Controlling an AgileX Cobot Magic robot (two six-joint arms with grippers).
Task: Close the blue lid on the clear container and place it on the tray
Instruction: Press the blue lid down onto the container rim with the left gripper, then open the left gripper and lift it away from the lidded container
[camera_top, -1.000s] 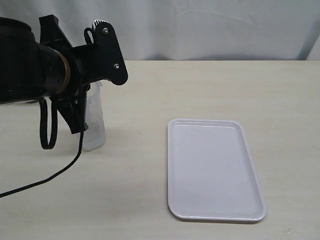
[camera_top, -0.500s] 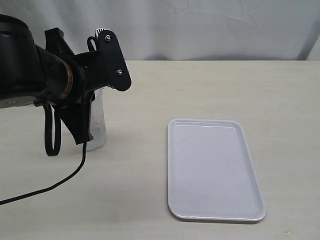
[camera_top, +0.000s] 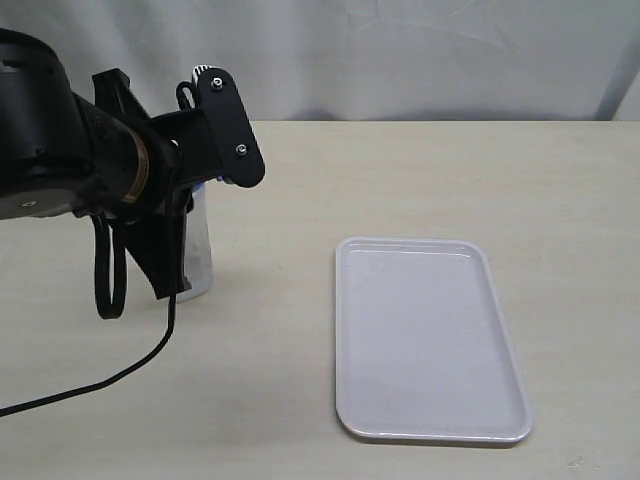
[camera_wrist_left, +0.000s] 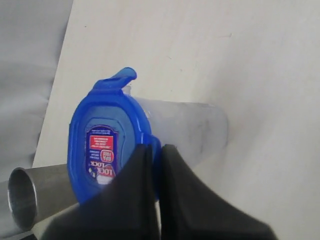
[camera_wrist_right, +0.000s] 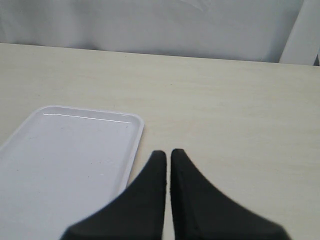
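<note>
You get bright, even, soft light, faint shadows on the tabletop (camera_top: 450, 170), and slightly blurred fingers (camera_wrist_left: 132, 205) close up.

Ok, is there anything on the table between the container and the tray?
Nothing visible. The table between the container and the tray is bare, and the tray holds nothing. The left gripper, shut, is at the lid's edge.
</note>
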